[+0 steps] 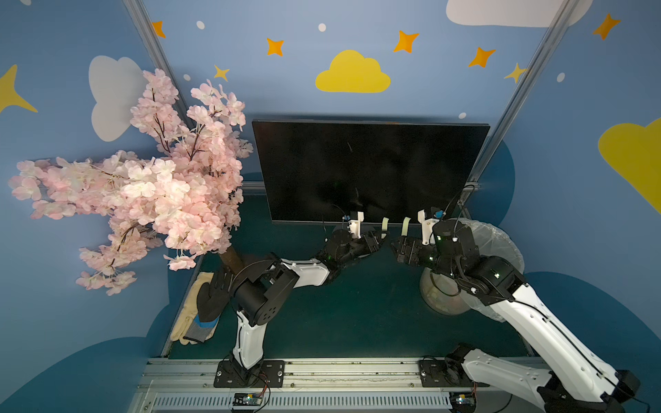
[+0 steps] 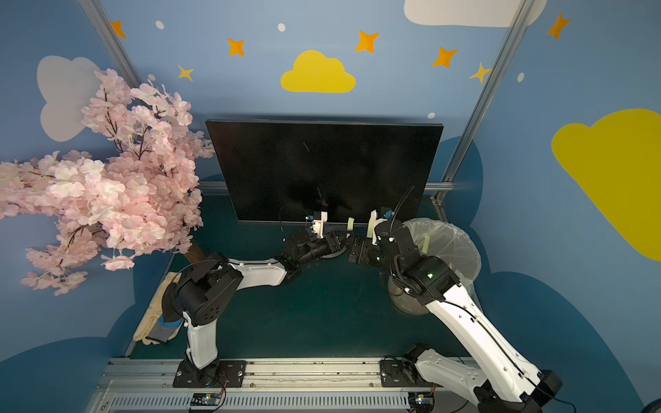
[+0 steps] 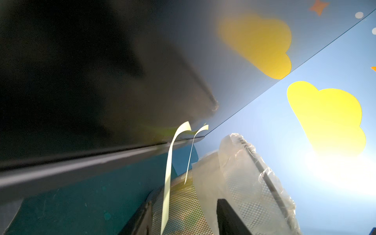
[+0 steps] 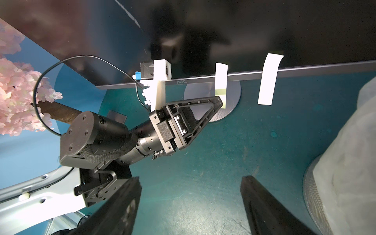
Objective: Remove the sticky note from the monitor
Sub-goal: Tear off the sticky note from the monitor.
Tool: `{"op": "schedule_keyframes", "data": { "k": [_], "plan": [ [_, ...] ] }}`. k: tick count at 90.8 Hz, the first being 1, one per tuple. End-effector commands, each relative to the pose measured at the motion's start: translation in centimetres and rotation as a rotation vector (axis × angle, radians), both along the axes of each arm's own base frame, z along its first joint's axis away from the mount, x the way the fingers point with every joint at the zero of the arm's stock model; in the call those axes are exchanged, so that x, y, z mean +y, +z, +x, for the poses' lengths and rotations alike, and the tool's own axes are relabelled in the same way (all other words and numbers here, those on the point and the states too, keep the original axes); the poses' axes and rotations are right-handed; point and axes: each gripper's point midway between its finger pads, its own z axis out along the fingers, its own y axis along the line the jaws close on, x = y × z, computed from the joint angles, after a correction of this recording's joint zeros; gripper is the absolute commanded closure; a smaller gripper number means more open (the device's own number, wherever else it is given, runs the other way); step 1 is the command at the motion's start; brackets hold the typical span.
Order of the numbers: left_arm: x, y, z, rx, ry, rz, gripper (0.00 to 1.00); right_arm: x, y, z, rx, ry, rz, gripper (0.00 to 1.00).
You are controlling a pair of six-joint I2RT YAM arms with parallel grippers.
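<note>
The black monitor stands at the back on its silver disc stand. Two pale sticky notes hang off its lower edge: one sticky note nearer the middle, a second note to its right. My left gripper is at the first note's lower end. In the left wrist view that strip runs between the two fingers with a gap on each side, jaws apart. My right gripper hovers open over the green mat, holding nothing.
A mesh bin lined with a clear bag stands right of the monitor, behind the right arm. A pink blossom tree fills the left side. Gloves lie at the mat's left edge.
</note>
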Motion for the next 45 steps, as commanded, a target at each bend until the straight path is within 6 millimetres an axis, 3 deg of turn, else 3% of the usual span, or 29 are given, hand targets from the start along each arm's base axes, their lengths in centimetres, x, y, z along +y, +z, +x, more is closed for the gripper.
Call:
{"op": "schedule_keyframes", "data": {
  "k": [1, 45],
  "plan": [
    [0.63, -0.65, 1.51, 0.015, 0.048, -0.01, 0.51, -0.49, 0.15, -0.24, -0.018, -0.007, -0.012, 0.18],
    [0.39, -1.14, 1.28, 0.032, 0.037, -0.018, 0.66, -1.01, 0.33, -0.3, -0.027, -0.022, -0.017, 0.17]
  ]
}}
